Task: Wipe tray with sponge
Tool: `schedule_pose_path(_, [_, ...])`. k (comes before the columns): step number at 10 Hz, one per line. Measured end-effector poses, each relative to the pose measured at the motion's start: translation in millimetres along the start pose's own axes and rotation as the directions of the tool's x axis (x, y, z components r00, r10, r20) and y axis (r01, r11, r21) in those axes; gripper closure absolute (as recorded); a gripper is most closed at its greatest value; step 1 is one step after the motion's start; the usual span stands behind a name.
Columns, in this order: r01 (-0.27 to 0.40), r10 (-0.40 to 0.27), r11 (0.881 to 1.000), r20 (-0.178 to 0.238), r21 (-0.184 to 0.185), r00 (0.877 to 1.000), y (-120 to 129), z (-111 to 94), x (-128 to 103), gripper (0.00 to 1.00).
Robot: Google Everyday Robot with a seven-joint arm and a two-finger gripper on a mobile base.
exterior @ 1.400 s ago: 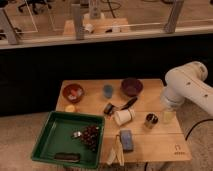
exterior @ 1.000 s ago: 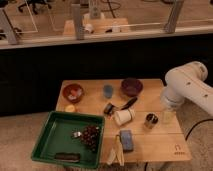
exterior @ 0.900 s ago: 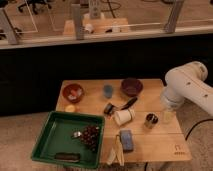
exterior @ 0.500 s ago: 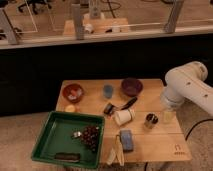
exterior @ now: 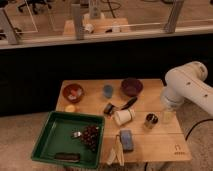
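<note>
The dark-green tray (exterior: 50,145) sits at the table's front left corner and overhangs the edge. Inside it lie a dark bunch of grapes (exterior: 90,136), a small pale item and a dark bar near its front wall. The blue-grey sponge (exterior: 126,140) lies flat on the table just right of the tray. My white arm (exterior: 187,90) reaches in from the right. My gripper (exterior: 167,115) hangs below it over the table's right edge, open and holding nothing, far to the right of the sponge.
On the wooden table (exterior: 165,147) stand a brown bowl (exterior: 73,92), a blue cup (exterior: 107,91), a purple bowl (exterior: 131,86), a tipped white mug (exterior: 123,116), a small jar (exterior: 150,120), an orange (exterior: 70,108) and a black tool (exterior: 120,106). A dark wall rises behind.
</note>
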Motion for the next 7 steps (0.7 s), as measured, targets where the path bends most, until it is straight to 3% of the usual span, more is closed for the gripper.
schedule_pose_path(5, [0.018,-0.018,1.000,0.000,0.003,1.000,0.5,1.1,-1.8,0.20])
schedule_pose_path(7, [0.126,-0.126,0.991,0.005,0.038,0.992,1.0,2.6,-19.9,0.20])
